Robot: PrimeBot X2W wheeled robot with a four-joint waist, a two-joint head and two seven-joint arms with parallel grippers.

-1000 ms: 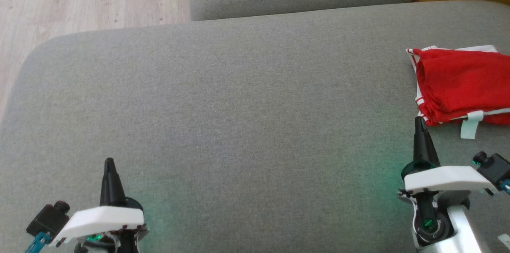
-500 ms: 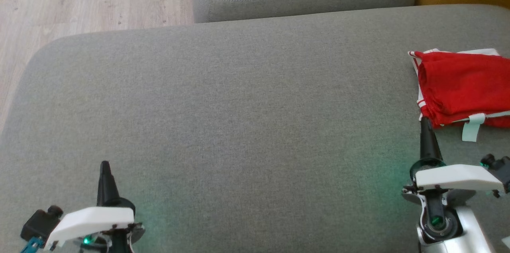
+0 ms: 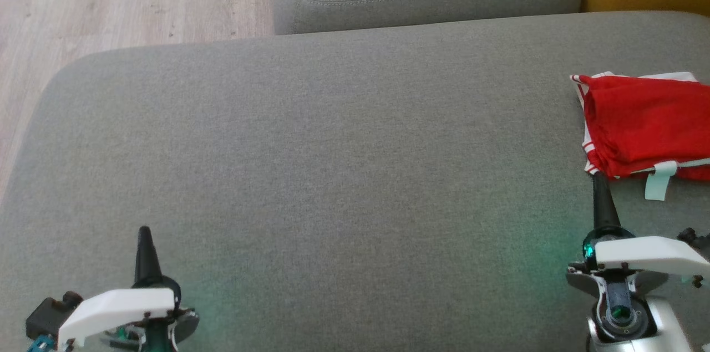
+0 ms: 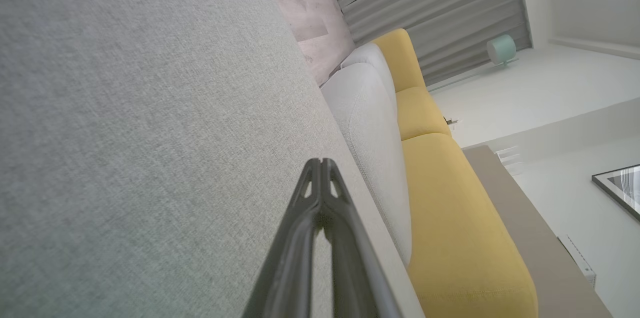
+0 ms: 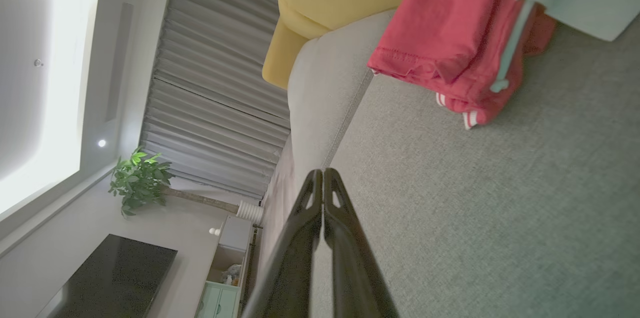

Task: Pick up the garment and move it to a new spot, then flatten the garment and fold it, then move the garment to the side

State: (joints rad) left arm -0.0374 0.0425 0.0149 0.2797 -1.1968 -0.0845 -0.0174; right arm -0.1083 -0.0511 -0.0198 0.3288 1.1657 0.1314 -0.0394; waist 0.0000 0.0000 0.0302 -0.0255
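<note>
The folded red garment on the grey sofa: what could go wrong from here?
The shut right gripper points at the near corner of the folded red garment with white trim, very close; moving forward may push the fold open.
Its pale tag lies loose and could snag on a finger.

The sofa [image 3: 333, 147] is coarse, matt grey woven cloth. The garment [image 3: 643, 125] is soft, matt red cloth with white trim. The floor [image 3: 111, 3] looks like pale, smooth wood. The fingers [image 5: 350, 268] look like dark, smooth, faintly glossy plastic.
</note>
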